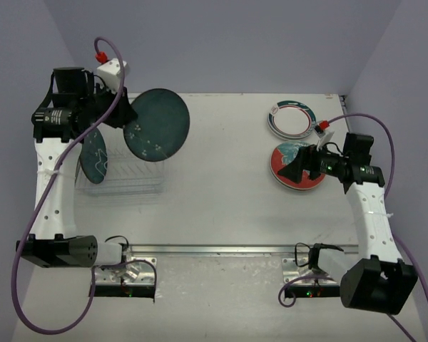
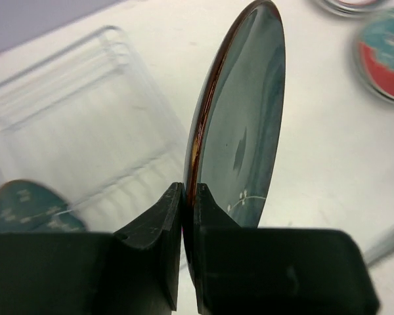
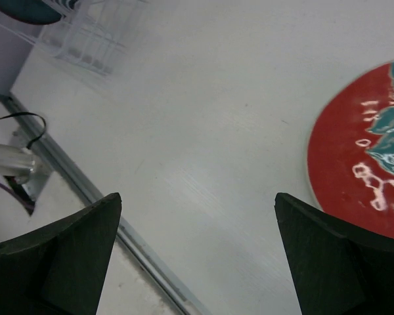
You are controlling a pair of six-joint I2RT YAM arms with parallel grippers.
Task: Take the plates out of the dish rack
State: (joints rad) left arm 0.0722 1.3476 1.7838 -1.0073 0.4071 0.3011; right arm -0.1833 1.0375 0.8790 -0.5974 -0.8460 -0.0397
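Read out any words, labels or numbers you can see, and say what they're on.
None readable. A small red mark on the rim of the green-rimmed plate may be a label, but it is too small to read. The teal plate and red plate show only patterns.

No words, numbers or brand marks can be read in any view. The dark teal plate (image 1: 157, 125), at ten o'clock over the worktop (image 1: 221, 206), carries thin white sprigs, which are a drawn pattern and not lettering. The red plate (image 3: 354, 170), at three o'clock, bears white squiggles that form no letters. A small white-and-red tag (image 1: 322, 127) on the cable at two o'clock is too small to read.
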